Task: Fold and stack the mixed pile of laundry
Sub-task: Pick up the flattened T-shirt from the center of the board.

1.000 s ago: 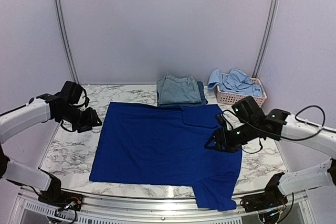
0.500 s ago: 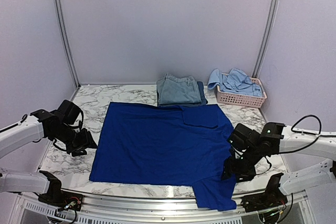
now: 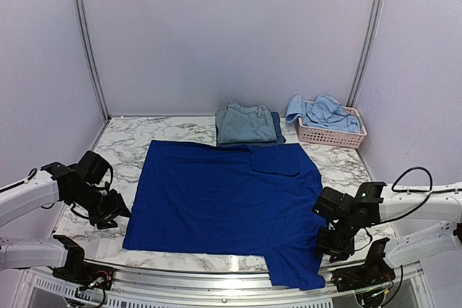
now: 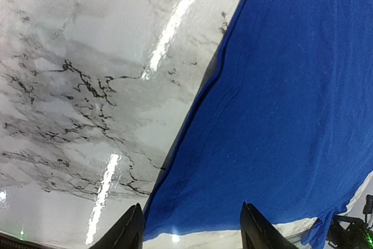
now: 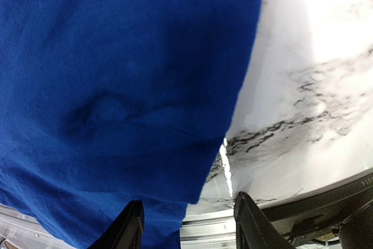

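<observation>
The royal-blue T-shirt (image 3: 224, 192) lies spread flat in the middle of the marble bench (image 3: 123, 142). Its near hem is close to the front edge, and one sleeve (image 3: 296, 268) reaches toward the near right corner. Behind it, at the far edge, folded denim (image 3: 244, 124) sits on a navy piece (image 3: 277, 131). A light-blue shirt (image 3: 321, 112) lies crumpled in the pink basket (image 3: 332, 137) at the far right.

The left tool (image 3: 112, 214) is low at the near left corner of the T-shirt. In its wrist view the fingers stand moderately apart, with the corner of the hem below the gap and nothing held. The right tool (image 3: 333, 242) is low over the right edge, just beside the place where the sleeve begins. Its fingers are apart too, with the edge of the cloth under them (whether the tips already touch the fabric, I cannot tell).

I judge the T-shirt to be light, thin and very soft. It has no stiffness, so any lifted part will droop and pull the rest after it. On the polished marble it will probably slide, and a pinch from above may push up a wrinkle instead of catching the layer; a small crease already shows near the right tool. The best places to take hold seem to be the stitched edges, at the hem corner on the left and the side edge on the right. There the cloth is doubled and gives the fingers something thicker.
</observation>
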You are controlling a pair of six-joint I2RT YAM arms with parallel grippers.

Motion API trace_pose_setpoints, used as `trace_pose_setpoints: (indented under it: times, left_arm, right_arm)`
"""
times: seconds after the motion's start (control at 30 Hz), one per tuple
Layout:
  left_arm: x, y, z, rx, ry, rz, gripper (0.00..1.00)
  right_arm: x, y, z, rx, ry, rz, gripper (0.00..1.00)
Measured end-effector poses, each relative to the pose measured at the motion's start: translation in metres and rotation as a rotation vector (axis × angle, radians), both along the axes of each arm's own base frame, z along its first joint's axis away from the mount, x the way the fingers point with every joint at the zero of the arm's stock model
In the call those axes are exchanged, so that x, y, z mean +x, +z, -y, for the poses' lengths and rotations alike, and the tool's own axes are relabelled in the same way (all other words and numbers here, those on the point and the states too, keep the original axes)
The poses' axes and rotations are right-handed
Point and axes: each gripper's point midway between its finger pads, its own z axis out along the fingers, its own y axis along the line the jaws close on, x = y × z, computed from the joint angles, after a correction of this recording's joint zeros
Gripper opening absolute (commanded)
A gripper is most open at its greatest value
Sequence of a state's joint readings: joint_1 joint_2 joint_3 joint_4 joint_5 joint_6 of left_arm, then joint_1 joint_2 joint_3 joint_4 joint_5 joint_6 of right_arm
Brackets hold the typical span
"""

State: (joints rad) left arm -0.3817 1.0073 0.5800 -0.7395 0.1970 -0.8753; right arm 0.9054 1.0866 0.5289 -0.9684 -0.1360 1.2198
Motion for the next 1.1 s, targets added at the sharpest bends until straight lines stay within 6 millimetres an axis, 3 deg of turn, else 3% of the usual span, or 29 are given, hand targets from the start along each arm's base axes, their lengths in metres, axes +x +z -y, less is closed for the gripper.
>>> trace_pose_setpoints:
  times: [0.27, 0.4, 0.57, 0.7, 0.97, 1.1]
  left_arm:
    - [-0.017, -0.011, -0.001, -0.02, 0.007, -0.031, 0.57]
    - [-0.025, -0.016, -0.004, -0.02, 0.011, -0.05, 0.57]
    - [-0.028, -0.016, -0.005, -0.016, 0.013, -0.058, 0.57]
    - [-0.028, -0.018, -0.005, -0.011, 0.012, -0.068, 0.57]
    - [-0.027, -0.018, -0.005, -0.004, 0.006, -0.08, 0.57]
    - [-0.025, -0.015, -0.004, -0.008, 0.005, -0.071, 0.57]
  right_arm:
    - [-0.003, -0.004, 0.003, -0.013, -0.037, -0.012, 0.11]
    - [-0.004, -0.005, 0.008, -0.037, -0.04, -0.02, 0.0]
    - [-0.005, -0.005, 0.009, -0.048, -0.04, -0.024, 0.0]
    - [-0.003, -0.003, 0.005, -0.043, -0.034, -0.028, 0.07]
    - [0.027, 0.022, -0.05, 0.128, 0.027, 0.066, 0.13]
    - [0.026, 0.019, -0.051, 0.115, 0.036, 0.053, 0.25]
